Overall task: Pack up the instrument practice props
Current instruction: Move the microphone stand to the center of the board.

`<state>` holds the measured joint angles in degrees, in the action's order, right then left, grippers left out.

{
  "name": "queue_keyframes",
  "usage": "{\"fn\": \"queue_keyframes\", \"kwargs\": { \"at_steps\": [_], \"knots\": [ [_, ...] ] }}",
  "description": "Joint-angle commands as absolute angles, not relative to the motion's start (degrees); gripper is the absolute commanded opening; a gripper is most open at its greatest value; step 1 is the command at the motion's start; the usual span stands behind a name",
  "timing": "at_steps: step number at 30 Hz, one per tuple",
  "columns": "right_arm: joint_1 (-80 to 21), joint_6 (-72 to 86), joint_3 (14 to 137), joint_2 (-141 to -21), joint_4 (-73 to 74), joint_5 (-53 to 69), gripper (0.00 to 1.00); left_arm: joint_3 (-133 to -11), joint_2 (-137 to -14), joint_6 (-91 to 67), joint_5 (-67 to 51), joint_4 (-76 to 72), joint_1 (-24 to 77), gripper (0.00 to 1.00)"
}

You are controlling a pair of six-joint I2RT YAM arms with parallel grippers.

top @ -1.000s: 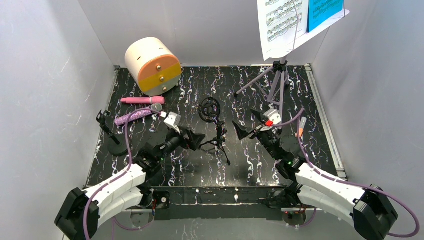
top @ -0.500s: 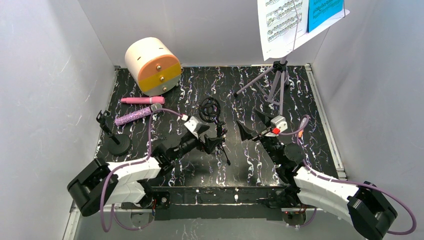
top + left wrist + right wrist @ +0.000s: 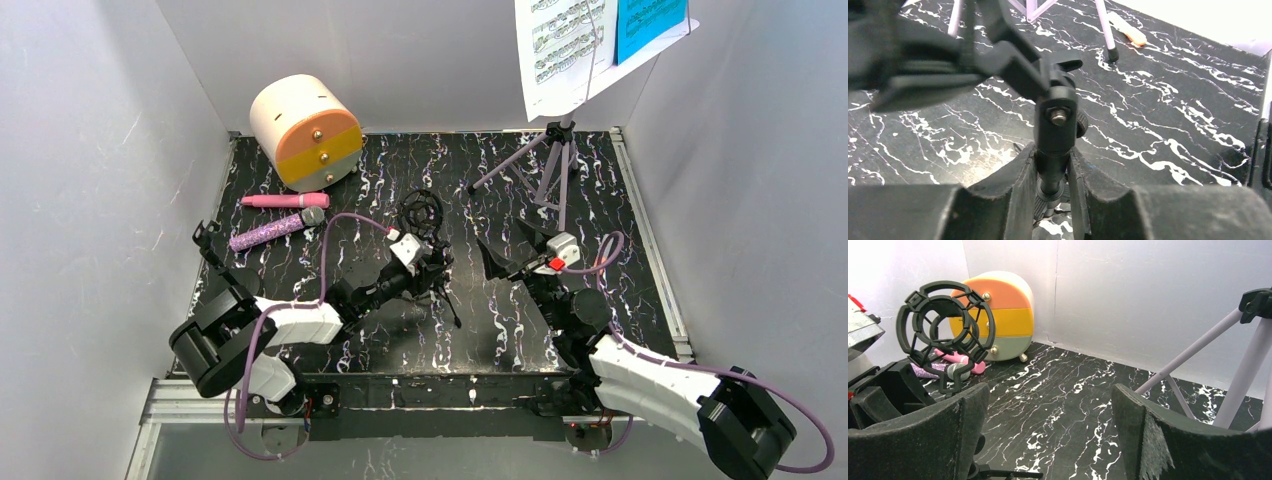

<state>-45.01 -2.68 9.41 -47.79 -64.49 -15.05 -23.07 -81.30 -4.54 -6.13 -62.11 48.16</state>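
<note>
A thin black mic tripod (image 3: 438, 285) with a ring-shaped holder (image 3: 422, 212) stands mid-table. My left gripper (image 3: 425, 272) is shut on its stem (image 3: 1052, 165), both pads touching it just above the legs. To its right my right gripper (image 3: 510, 250) stands open and holds nothing (image 3: 1048, 440). The pink microphone (image 3: 285, 200) and the purple microphone (image 3: 272, 233) lie at the left. The lilac music rack's tripod (image 3: 548, 170) stands at the back right, carrying a white page (image 3: 560, 50) and a blue page (image 3: 650, 25).
The cream cylinder box (image 3: 305, 130) sits in the back left corner. A second black stand (image 3: 207, 240) rises at the left edge, its base hidden behind my left arm. A small orange-tipped stick (image 3: 1128, 31) lies near a lilac leg. White walls enclose the table.
My left arm has reached forward to the middle tripod and its jaws have closed on the stem. The right gripper has shifted slightly and stays open.
</note>
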Motion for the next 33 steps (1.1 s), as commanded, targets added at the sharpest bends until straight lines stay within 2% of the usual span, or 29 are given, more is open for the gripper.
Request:
{"fn": "queue_keyframes", "kwargs": {
  "at_steps": [1, 4, 9, 16, 23, 27, 33],
  "knots": [
    [-44.74, -3.77, 9.45, -46.56, -66.93, -16.52, 0.99, -24.13, -79.82, -0.46, -5.41, -66.09, 48.48, 0.16],
    [-44.65, -3.85, 9.49, -46.82, -66.63, -16.65, 0.99, -21.96, -77.94, 2.40, -0.17, -66.10, 48.44, 0.07],
    [-44.71, -3.94, 9.31, -46.46, -66.52, -17.30, 0.98, -17.71, -73.19, 6.38, 11.77, -65.54, 48.43, 0.00],
    [-44.56, -3.97, 9.27, -46.46, -66.53, -17.14, 0.98, -12.55, -67.87, 9.20, 34.26, -63.66, 46.47, 0.00],
    [-44.57, -3.80, 9.14, -45.80, -66.38, -16.81, 0.98, -9.91, -63.53, 7.30, 51.71, -60.60, 38.24, 0.00],
    [-44.58, -3.16, 9.14, -45.78, -66.27, -16.29, 0.98, -11.07, -64.78, 10.55, 57.28, -60.60, 34.63, 0.00],
    [-44.56, -2.16, 9.05, -46.18, -66.27, -15.43, 0.98, -10.82, -66.82, 7.64, 59.46, -60.92, 27.39, 0.00]
  ]
}}
